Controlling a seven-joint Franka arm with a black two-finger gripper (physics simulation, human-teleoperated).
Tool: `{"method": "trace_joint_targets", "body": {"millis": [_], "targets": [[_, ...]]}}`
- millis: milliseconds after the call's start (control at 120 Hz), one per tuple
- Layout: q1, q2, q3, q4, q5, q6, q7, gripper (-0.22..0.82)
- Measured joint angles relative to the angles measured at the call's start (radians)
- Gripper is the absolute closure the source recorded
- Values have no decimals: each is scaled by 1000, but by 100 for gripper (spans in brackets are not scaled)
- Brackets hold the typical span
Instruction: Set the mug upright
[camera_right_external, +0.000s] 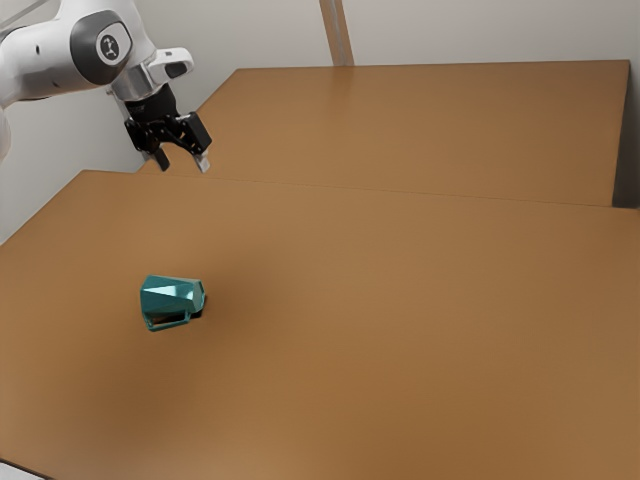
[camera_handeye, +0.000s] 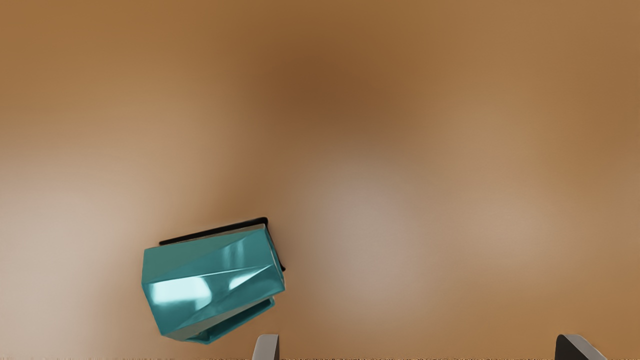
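The claw (camera_right_external: 184, 164) hangs released above the table (camera_right_external: 400, 300), the teal mug (camera_handeye: 210, 285) lying on its side.

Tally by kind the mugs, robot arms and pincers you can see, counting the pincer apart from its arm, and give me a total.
Mug: 1, teal, lying on its side
Robot arm: 1, mostly white
Pincer: 1, black, open
Total: 3
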Motion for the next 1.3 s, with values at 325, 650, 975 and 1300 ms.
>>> {"method": "trace_joint_targets", "body": {"millis": [325, 650, 975, 1300], "targets": [[0, -12, 0, -8, -9, -9, 14, 0], [-27, -100, 230, -223, -276, -53, 70, 0], [183, -59, 333, -326, -482, -100, 250, 0], [221, 3, 336, -431, -597, -78, 427, 0]]}}
